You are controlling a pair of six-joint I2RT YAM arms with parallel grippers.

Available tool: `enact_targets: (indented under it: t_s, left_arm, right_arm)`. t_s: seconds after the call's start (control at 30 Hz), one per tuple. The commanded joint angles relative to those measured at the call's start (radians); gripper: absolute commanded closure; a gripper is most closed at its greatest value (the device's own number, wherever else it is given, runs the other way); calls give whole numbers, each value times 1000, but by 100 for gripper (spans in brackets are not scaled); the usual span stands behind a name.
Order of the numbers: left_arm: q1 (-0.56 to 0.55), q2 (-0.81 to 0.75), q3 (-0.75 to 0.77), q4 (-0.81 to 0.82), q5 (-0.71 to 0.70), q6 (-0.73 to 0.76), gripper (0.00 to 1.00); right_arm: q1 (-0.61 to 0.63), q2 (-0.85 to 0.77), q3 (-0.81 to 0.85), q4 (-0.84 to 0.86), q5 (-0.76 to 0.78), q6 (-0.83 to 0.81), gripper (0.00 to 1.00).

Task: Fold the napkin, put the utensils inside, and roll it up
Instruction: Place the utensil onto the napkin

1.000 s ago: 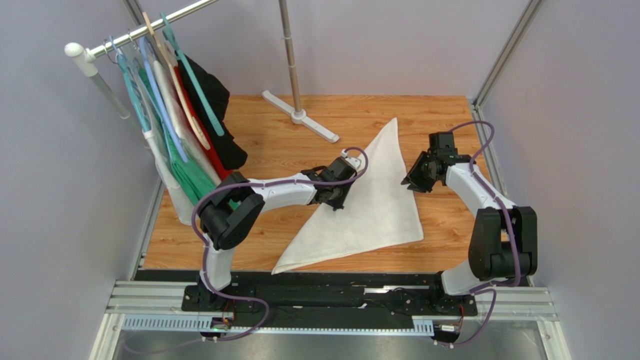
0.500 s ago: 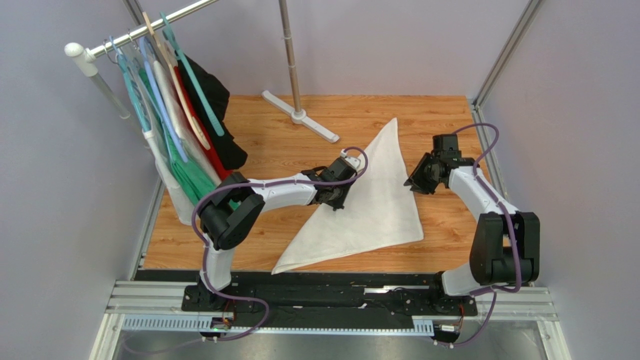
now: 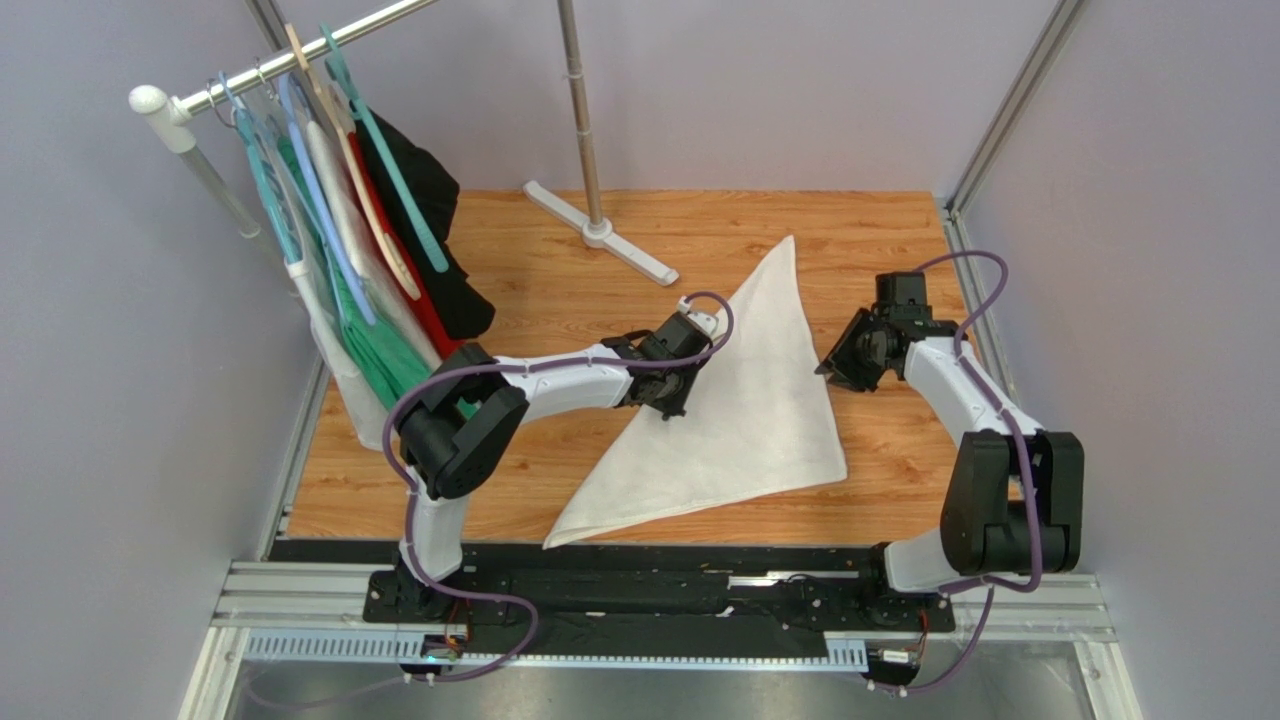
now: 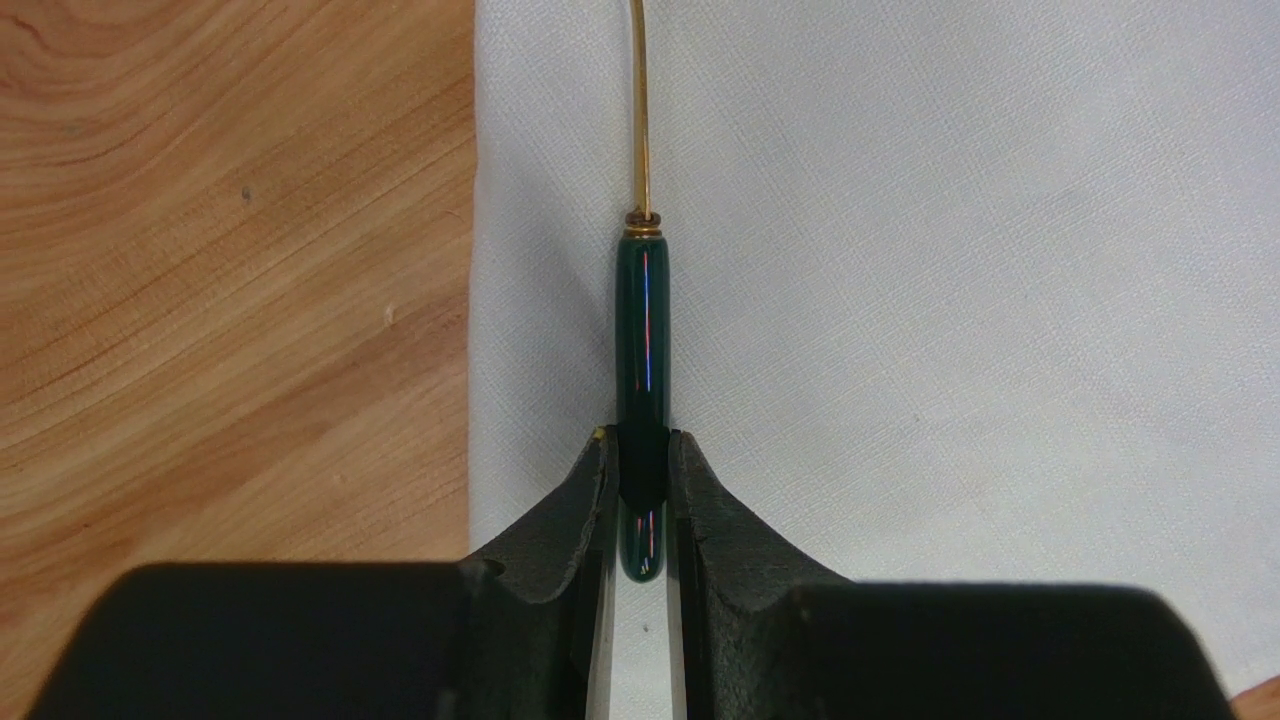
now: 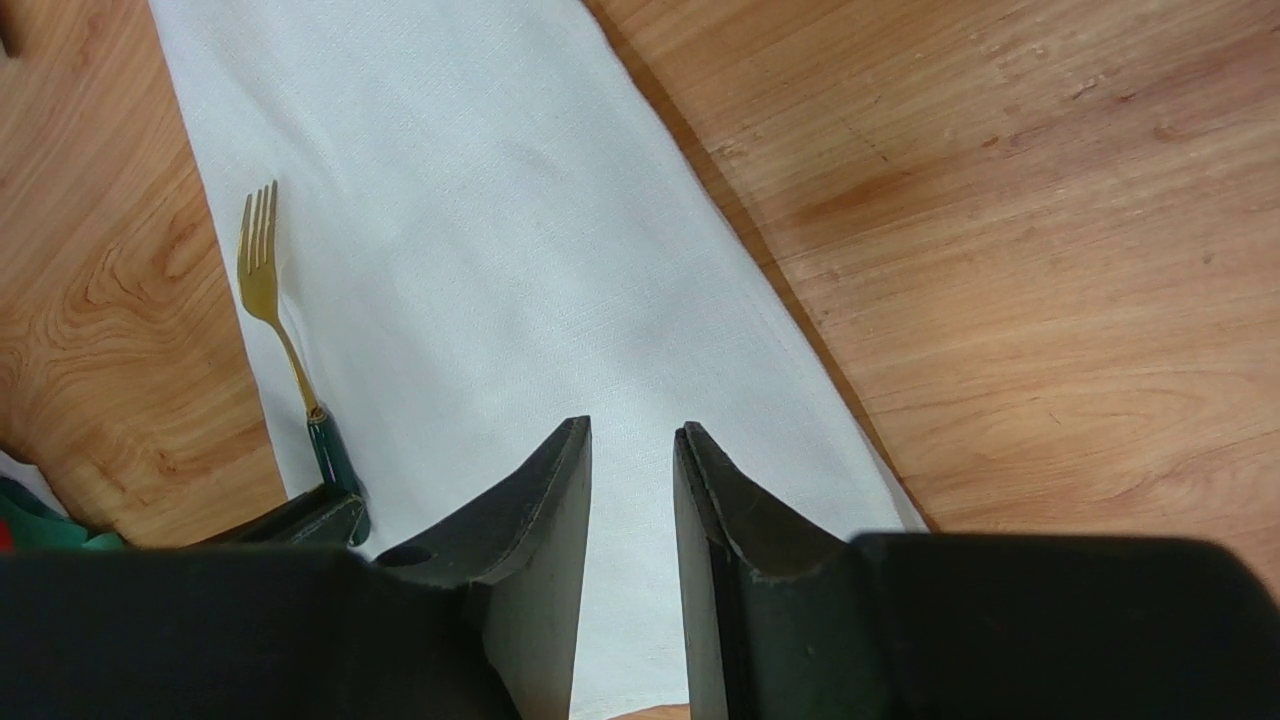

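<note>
Right pincer (image 3: 830, 371) shifted right, napkin (image 3: 751, 405) a white triangle, green-handled gold fork (image 4: 642, 300)

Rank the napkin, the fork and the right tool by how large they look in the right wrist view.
1. Napkin and right tool: both fill much of the picture. The tool is nearest the camera, so I cannot rank them.
2. Fork: clearly smallest.

Top camera looks down from above; both close wrist cameras share the napkin (image 4: 902, 300).
</note>
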Motion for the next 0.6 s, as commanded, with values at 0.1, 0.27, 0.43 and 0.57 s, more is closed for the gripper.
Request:
enact_targets:
  t_s: [0.1,0.27,0.43,0.57]
  left_arm:
    - [7,5,30,-13,4,3,99]
    - [7,-46,16,0,19,17,62]
    - [6,-121,10,0,48,57,31]
    - [6,-225,-19,-10,60,69,11]
  right_arm:
    - [-25,-45,-19,21,-15,-24,70]
    - [-24,-85,-28,26,-34,-42,68]
    - [-25,-175,-29,-5,-52,-80,64]
    - [-22,-235,-57,-12,-75,-110,61]
